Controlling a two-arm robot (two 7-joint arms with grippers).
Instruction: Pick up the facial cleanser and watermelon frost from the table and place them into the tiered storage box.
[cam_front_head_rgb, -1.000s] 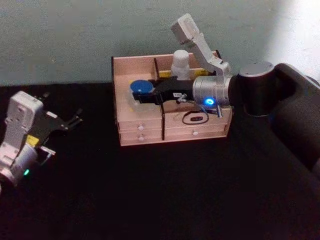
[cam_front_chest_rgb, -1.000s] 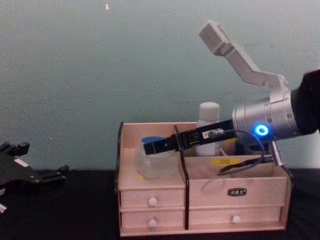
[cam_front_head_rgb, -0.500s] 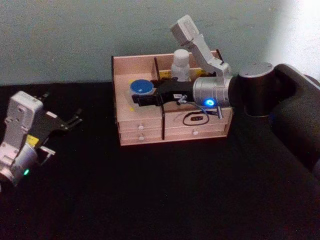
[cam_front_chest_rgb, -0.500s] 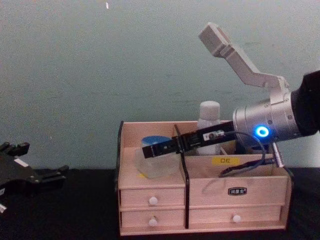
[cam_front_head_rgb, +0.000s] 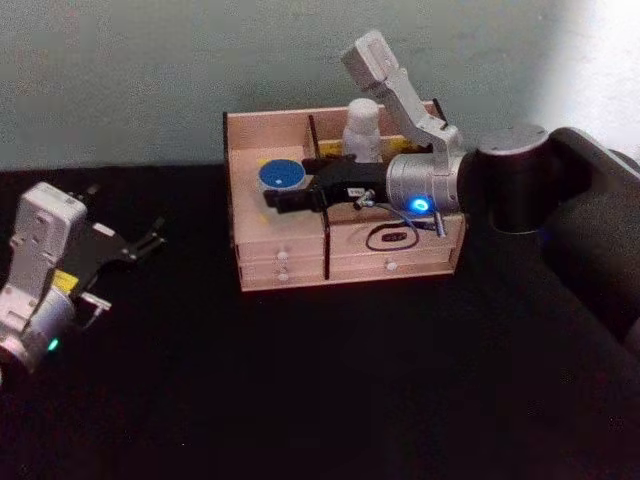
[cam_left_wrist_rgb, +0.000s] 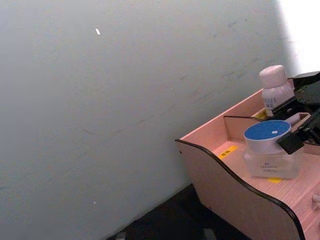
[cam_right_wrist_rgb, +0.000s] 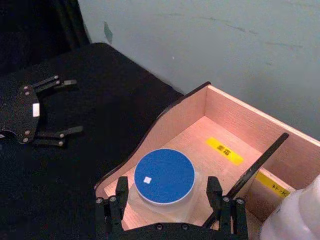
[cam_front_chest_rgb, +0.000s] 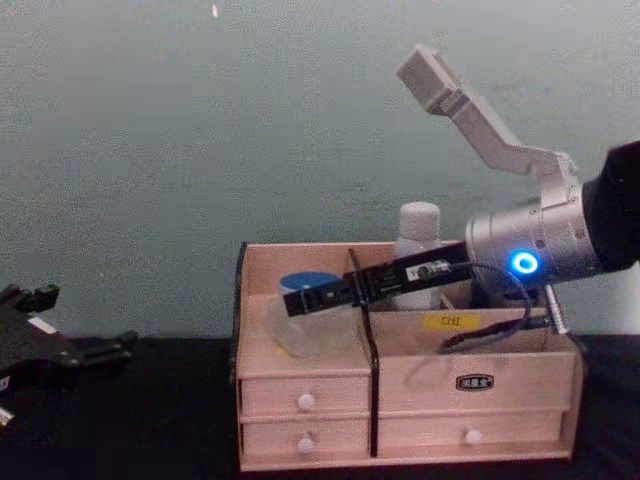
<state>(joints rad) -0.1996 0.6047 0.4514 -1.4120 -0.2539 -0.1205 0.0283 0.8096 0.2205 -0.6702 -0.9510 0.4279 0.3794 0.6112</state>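
**Blue-lidded jar in the box, right pincer spread around it**

The clear jar with a blue lid (cam_right_wrist_rgb: 164, 176) stands in the left compartment of the tiered storage box (cam_front_head_rgb: 283, 270), on the wooden floor near a yellow label (cam_right_wrist_rgb: 224, 150). The right pincer (cam_right_wrist_rgb: 165, 205) reaches over it, fingers (cam_right_wrist_rgb: 214, 192) spread wide on either side of the lid, gripping nothing. A white bottle (cam_front_head_rgb: 362, 129) stands in the compartment behind. The left pincer (cam_front_head_rgb: 143, 243) rests spread and unloaded over the dark surface (cam_front_head_rgb: 320, 380), well apart.
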